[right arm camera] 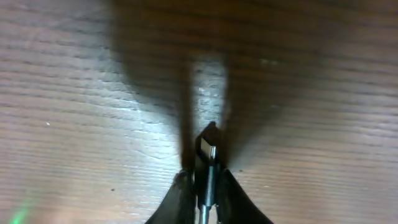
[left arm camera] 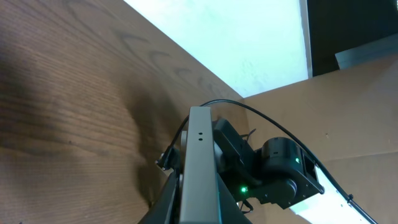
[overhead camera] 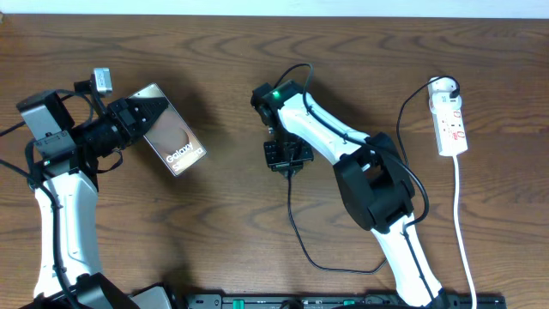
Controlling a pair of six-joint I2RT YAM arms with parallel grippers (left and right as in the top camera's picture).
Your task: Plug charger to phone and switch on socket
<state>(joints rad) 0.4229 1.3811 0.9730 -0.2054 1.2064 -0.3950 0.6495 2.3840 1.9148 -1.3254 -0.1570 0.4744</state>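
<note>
My left gripper is shut on the phone, a bronze slab with white "Galaxy" lettering, gripped at its upper left end and lifted at a slant. In the left wrist view the phone's grey edge stands between the fingers of the left gripper. My right gripper hovers low over the table centre, shut on the charger, whose small black plug tip pokes out ahead of the right gripper. The charger's thin cable trails toward the front edge. The socket lies at the far right.
A white cord runs from the socket to the table's front edge. The right arm stretches diagonally across the middle right. A black rail lines the front edge. A pale wall and cardboard show beyond the table.
</note>
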